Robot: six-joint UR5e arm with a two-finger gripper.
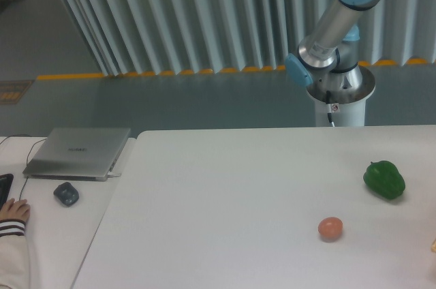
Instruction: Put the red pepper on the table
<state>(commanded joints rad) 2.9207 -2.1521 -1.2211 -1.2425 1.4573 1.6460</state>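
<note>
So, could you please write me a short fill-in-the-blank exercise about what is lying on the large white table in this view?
1. The glossy green bell pepper lies near the table's ____ edge in the picture.
2. The small orange-pink round ball lies to the ____ of the green pepper in the picture, nearer the camera.
3. On the adjoining white desk, the silver laptop has its lid ____.
4. The large white table carries no ____ pepper in view.

Missing words: right; left; closed; red

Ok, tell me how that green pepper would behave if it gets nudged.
The green pepper looks lobed and lies on its side on the table, so it would probably rock or wobble rather than roll far. Its glossy skin may be slippery.
</note>
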